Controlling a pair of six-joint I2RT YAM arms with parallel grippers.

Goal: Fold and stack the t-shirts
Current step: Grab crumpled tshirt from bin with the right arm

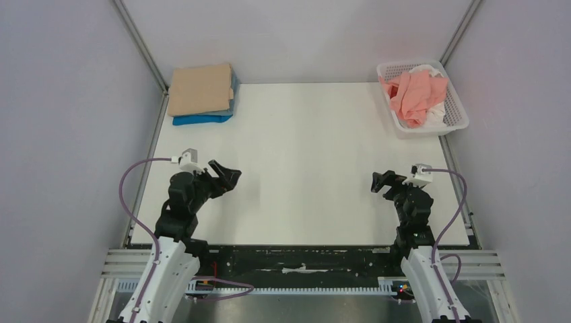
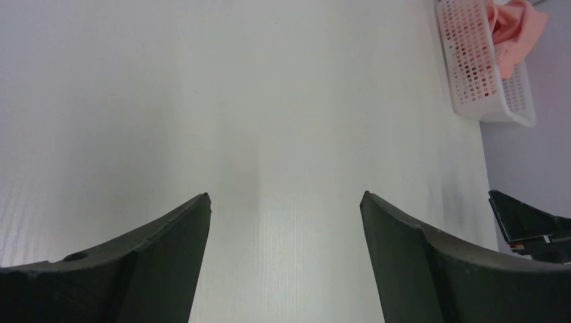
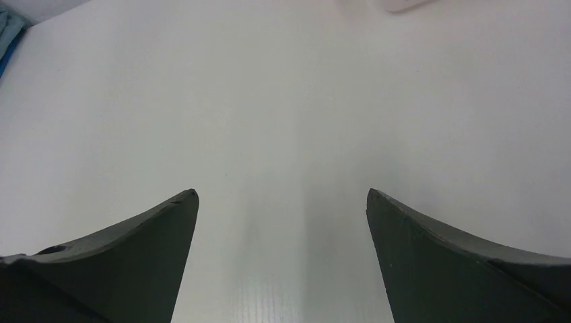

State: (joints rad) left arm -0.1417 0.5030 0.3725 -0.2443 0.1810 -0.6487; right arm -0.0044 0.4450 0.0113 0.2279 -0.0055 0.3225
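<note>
Both left gripper [image 1: 227,176] and right gripper [image 1: 377,182] stood wide, empty; grabbing pink shirt [image 1: 414,94] at 1 o'clock risked dragging white shirt [image 1: 438,112] along

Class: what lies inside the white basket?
A crumpled pink shirt on top, with a white shirt partly showing beneath; anything deeper is covered.

there were at least five t-shirts: one tan t-shirt [image 1: 200,89], one grey-blue t-shirt, one bright blue t-shirt [image 1: 202,120], one salmon-pink t-shirt [image 1: 414,94] and one white t-shirt [image 1: 426,69]. there was one white basket [image 1: 460,116] and one table [image 1: 303,155]. there were two grippers: the left gripper [image 1: 227,176] and the right gripper [image 1: 381,182].
</note>
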